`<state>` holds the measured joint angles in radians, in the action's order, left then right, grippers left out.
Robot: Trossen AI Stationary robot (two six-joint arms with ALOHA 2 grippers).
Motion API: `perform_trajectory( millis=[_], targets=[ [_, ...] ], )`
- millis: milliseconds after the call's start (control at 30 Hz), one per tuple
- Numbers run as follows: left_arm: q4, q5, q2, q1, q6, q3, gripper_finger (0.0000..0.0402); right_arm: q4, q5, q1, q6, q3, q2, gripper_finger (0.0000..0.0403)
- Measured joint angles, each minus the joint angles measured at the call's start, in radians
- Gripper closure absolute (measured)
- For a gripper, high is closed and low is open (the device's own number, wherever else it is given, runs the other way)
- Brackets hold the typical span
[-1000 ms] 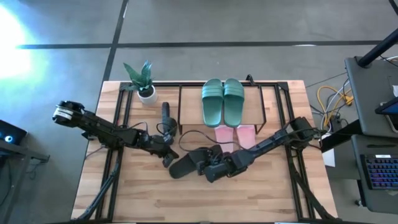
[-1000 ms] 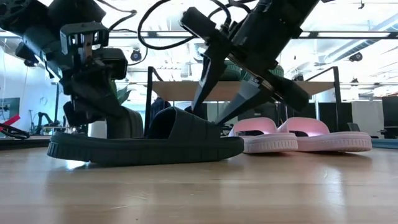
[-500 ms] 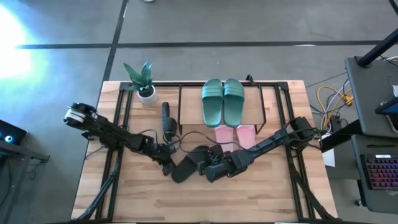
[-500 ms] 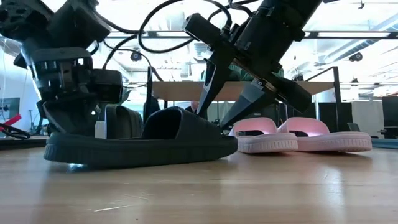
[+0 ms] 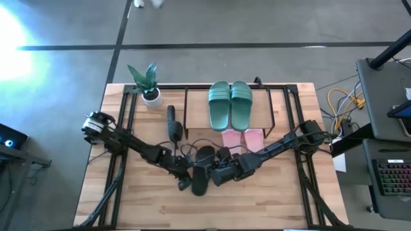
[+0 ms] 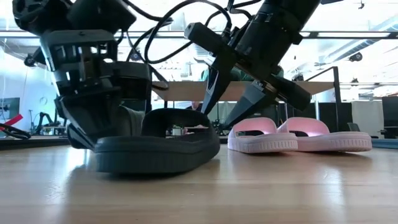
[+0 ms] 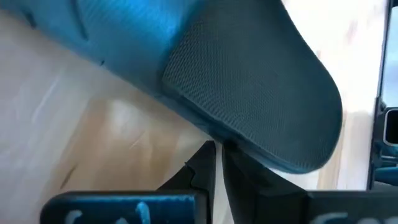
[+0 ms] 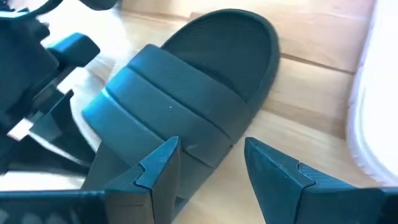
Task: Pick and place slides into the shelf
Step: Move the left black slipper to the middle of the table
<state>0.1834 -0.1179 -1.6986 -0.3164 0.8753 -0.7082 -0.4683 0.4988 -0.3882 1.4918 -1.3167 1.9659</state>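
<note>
A black slide (image 5: pixel 201 168) lies sole-down on the table, its length running near to far. My left gripper (image 5: pixel 185 180) is shut at its near end. My right gripper (image 8: pixel 208 149) is open, one finger over the strap (image 8: pixel 168 106) and the other beside the slide's edge. A dark green pair (image 5: pixel 230 106) sits on the shelf's top board (image 5: pixel 196 106). A pale pink pair (image 6: pixel 298 135) lies on the table under it. Another black slide (image 5: pixel 171 122) stands on its side left of the shelf. My left gripper presses its shut fingertips (image 7: pixel 211 163) against the rim of the slide's rounded near end (image 7: pixel 261 124), slanting down from the table's left. The slide rests flat on its sole. My right gripper hangs over the strap from the right; I cannot tell whether it touches.
A potted plant (image 5: pixel 150 86) stands at the table's far left corner. Black frame rails (image 5: pixel 125 128) run along both sides of the table. Loose cables (image 5: pixel 199 144) hang between the arms. Bare wood (image 5: pixel 192 212) stretches toward the near edge.
My left gripper, still shut, has gone down and toward the table's right and near edge, pushing the black slide's left end. The slide has turned on the table from lying crosswise to lengthwise; its end by my right gripper has swung left and toward the far side.
</note>
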Motion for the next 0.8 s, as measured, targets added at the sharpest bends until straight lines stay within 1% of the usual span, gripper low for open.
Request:
perform_trajectory(
  millis=[200,400,500,633,733,800],
  targets=[
    [0.023,0.021,-0.016,-0.002,-0.020,-0.034,0.0387,-0.029,-0.001,-0.006,0.000,-0.002,-0.015,0.0230],
    [0.016,0.059,0.013,0.002,-0.021,-0.028,0.0387,-0.131,0.001,-0.014,-0.001,-0.003,-0.063,0.0230],
    [-0.041,0.066,0.044,0.001,-0.019,-0.021,0.0387,-0.160,0.018,-0.018,-0.006,-0.003,-0.087,0.0230],
    [-0.145,0.102,0.103,0.000,-0.023,-0.019,0.0387,-0.169,0.018,-0.023,-0.016,-0.004,-0.097,0.0230],
    [-0.250,0.133,0.174,0.000,-0.026,-0.018,0.0387,-0.183,0.017,-0.032,-0.003,-0.003,-0.098,0.0229],
    [-0.321,0.156,0.235,-0.002,-0.027,-0.016,0.0387,-0.185,-0.004,-0.040,-0.003,-0.003,-0.098,0.0229]
  ],
)
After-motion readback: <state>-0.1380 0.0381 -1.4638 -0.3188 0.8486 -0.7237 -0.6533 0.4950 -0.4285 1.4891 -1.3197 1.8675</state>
